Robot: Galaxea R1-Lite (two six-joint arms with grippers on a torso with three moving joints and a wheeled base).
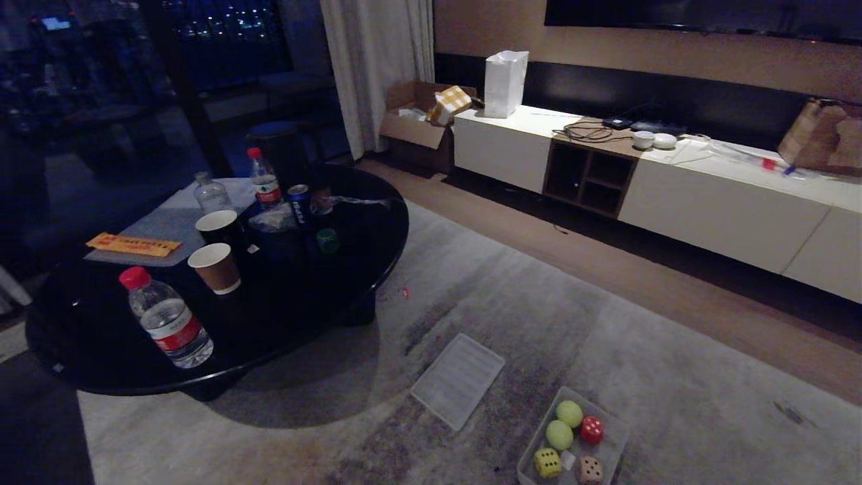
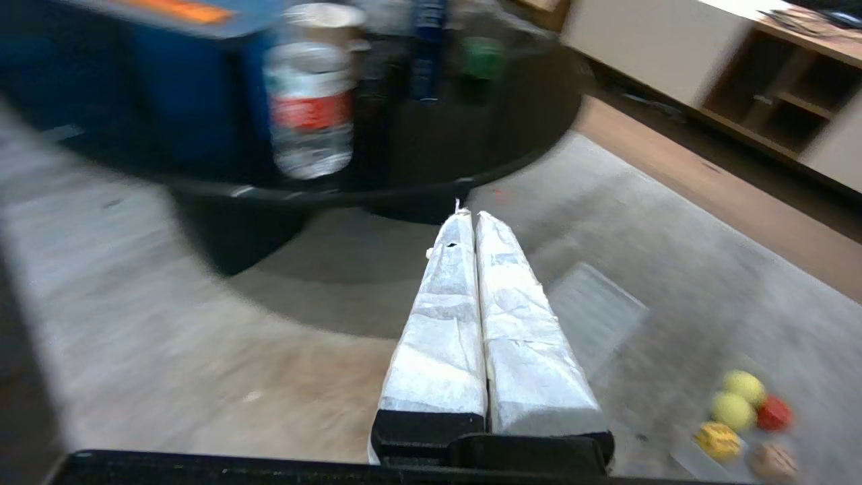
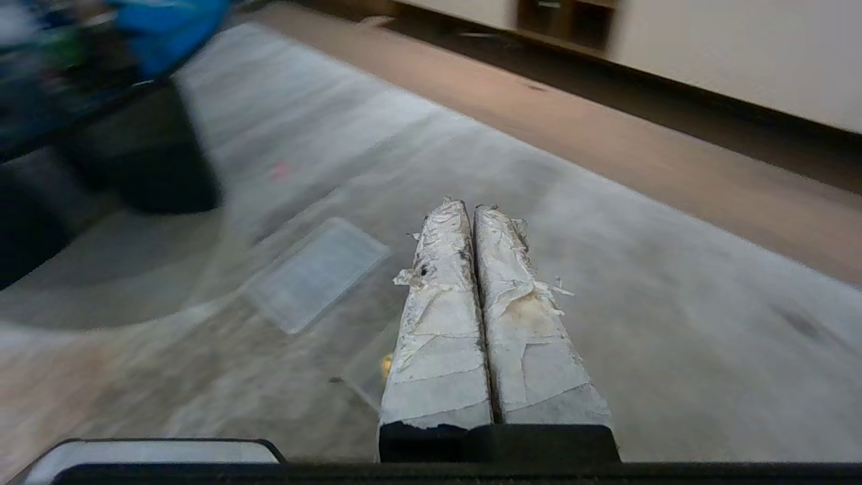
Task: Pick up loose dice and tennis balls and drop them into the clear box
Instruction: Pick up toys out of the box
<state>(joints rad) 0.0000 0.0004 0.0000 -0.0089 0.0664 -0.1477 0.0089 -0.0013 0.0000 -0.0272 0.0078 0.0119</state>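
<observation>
my left gripper and right gripper fingers are wrapped in wrinkled, fraying white tape. the table is glossy black, the rug matt and napped, the clear box frosted plastic, the tennis balls fuzzy.

The grey rug carries the clear box and, just beside it, a flat ribbed lid. A black round counter also stands on the rug.

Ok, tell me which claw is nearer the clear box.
Right, it seems. The right claw hangs shut close by the clear box; the left claw, also shut, has it farther off to one side.
</observation>
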